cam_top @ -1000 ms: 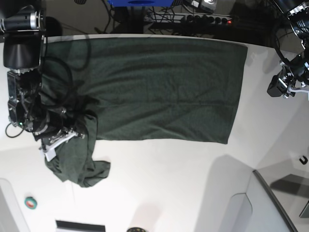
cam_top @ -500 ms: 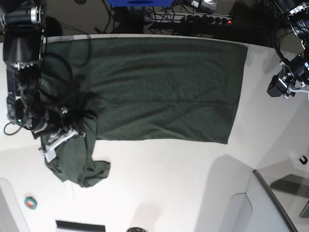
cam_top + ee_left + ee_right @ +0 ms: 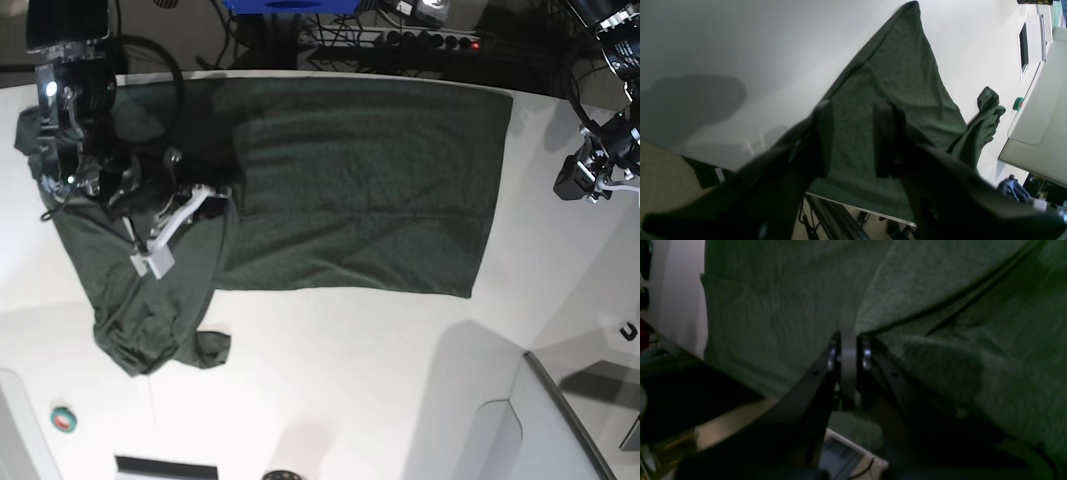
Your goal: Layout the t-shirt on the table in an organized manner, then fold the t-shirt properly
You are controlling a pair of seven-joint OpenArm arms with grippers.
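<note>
The dark green t-shirt (image 3: 360,180) lies across the far half of the white table (image 3: 330,380). Its right part is flat and its left part is bunched, with a crumpled end hanging toward the front. My right gripper (image 3: 222,190) is raised over the shirt's left part. In the right wrist view the right gripper (image 3: 848,340) is shut on a raised fold of the t-shirt (image 3: 773,306). My left gripper (image 3: 590,180) hovers over the table's right part. Seen from the left wrist, the left gripper (image 3: 850,140) is open and empty, high above the t-shirt (image 3: 900,73).
A small green tape roll (image 3: 64,419) lies near the front left corner. A grey angled panel (image 3: 560,420) stands at the front right. Behind the table's far edge are cables and a power strip (image 3: 400,40).
My right gripper has shut on the shirt and moved toward the far edge and the right, dragging the bunched left part with it. The left arm has not moved.
</note>
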